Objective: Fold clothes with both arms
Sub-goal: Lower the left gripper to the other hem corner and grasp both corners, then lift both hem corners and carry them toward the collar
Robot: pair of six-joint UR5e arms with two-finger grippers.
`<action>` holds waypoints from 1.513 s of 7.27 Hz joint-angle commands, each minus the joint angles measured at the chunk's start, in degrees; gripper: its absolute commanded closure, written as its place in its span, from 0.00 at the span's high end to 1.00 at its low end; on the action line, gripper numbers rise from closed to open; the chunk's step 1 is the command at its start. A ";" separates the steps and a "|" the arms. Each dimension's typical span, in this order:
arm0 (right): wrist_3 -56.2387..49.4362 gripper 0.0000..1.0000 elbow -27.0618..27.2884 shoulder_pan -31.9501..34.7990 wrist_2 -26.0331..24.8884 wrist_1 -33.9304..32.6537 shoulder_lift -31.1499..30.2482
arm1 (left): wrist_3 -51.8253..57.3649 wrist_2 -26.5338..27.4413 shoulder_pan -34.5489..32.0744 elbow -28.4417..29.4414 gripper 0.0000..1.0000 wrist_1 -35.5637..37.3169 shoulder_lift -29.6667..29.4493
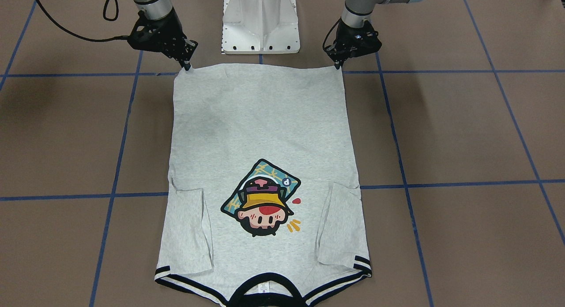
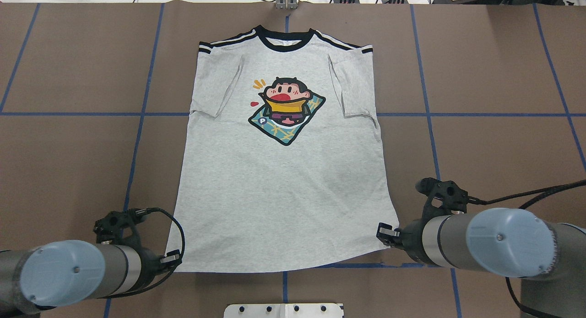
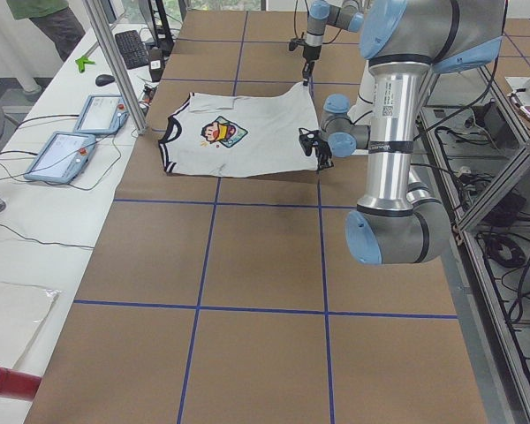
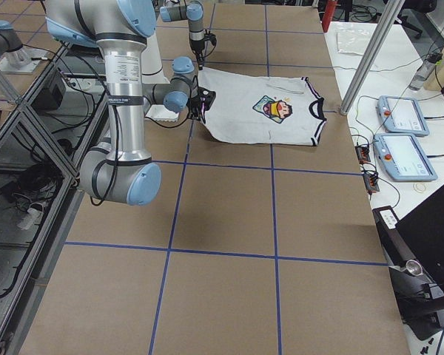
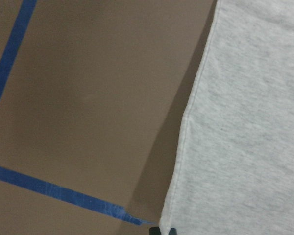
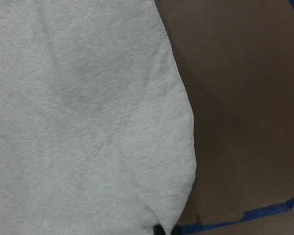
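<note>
The grey T-shirt [image 1: 260, 121] is spread out, hem end lifted, print up, with both sleeves folded inward and its black neck band at the table's far side [image 2: 284, 180]. My left gripper [image 1: 339, 66] is shut on the hem corner on my left, low over the table [image 2: 173, 259]. My right gripper [image 1: 187, 67] is shut on the other hem corner [image 2: 383, 230]. In the left wrist view the shirt's side edge [image 5: 245, 122] runs down to the fingertips at the frame's bottom. The right wrist view shows the same with the rounded hem corner [image 6: 88, 122].
The white pedestal [image 1: 260, 24] stands between the arms just behind the hem. The brown table [image 2: 494, 139] carries blue tape lines. Tablets [image 3: 97, 110] and cables lie on the white bench beyond the neck end.
</note>
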 commanded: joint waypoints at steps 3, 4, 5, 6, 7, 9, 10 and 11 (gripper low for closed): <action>-0.57 0.00 9.13 0.69 15.64 0.38 -7.95 | -0.33 -3.43 6.69 -10.98 0.00 1.72 3.48; -0.66 0.00 9.13 1.83 19.00 0.47 -7.69 | -0.76 -4.49 7.49 -13.09 0.00 2.60 3.40; -0.58 0.00 9.04 3.06 19.39 0.47 -7.34 | -1.47 -5.03 7.07 -14.59 0.00 2.78 3.39; -0.58 0.00 8.43 5.07 19.30 0.47 -6.55 | -1.39 -5.29 6.02 -16.52 0.00 2.96 3.66; -0.66 0.00 7.82 8.23 19.30 0.47 -5.06 | 0.44 -8.17 0.35 -16.36 0.00 4.35 2.70; -1.45 0.00 3.27 14.38 19.74 0.47 3.60 | 9.21 -12.84 -10.20 -14.79 0.00 4.45 1.82; -2.15 0.00 -0.67 18.76 20.96 0.56 7.83 | 14.38 -16.59 -16.87 -12.52 0.00 4.45 1.03; -4.33 0.00 -3.93 23.68 22.36 0.65 10.74 | 19.05 -18.98 -22.41 -7.97 0.00 4.36 -1.07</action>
